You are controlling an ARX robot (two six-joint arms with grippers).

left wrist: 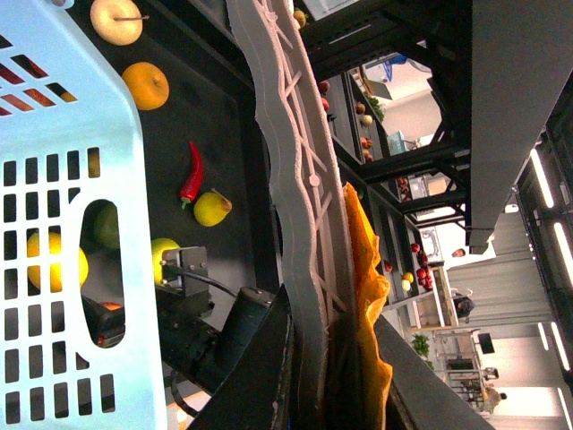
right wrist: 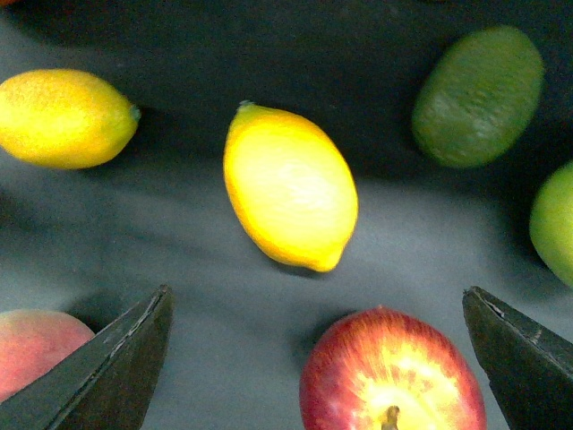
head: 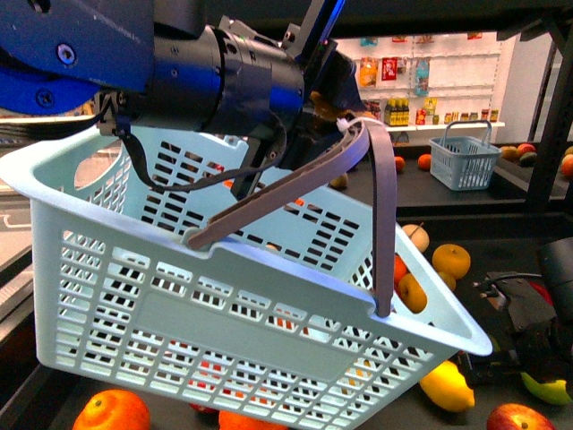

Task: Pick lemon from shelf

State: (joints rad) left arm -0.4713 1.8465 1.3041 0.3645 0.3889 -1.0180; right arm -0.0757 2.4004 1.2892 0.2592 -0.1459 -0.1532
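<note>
The lemon (right wrist: 289,186), bright yellow and oval with pointed ends, lies on the shelf's black tray (right wrist: 179,269), just beyond my right gripper (right wrist: 318,296). That gripper is open, its two dark fingers wide apart with a red apple (right wrist: 389,372) between them. In the front view the lemon (head: 448,385) lies at the lower right, beside the right gripper (head: 524,336). My left gripper (head: 336,116) is shut on the grey handle (head: 295,184) of a pale blue basket (head: 224,296) held tilted above the shelf. The handle (left wrist: 295,179) runs into the left gripper (left wrist: 327,358).
A second yellow fruit (right wrist: 63,118), a dark green fruit (right wrist: 479,94), a yellow-green fruit (right wrist: 555,224) and a peach (right wrist: 36,349) lie around the lemon. Oranges (head: 450,260) and a red chilli (left wrist: 192,172) lie on the tray. A small blue basket (head: 464,157) stands behind.
</note>
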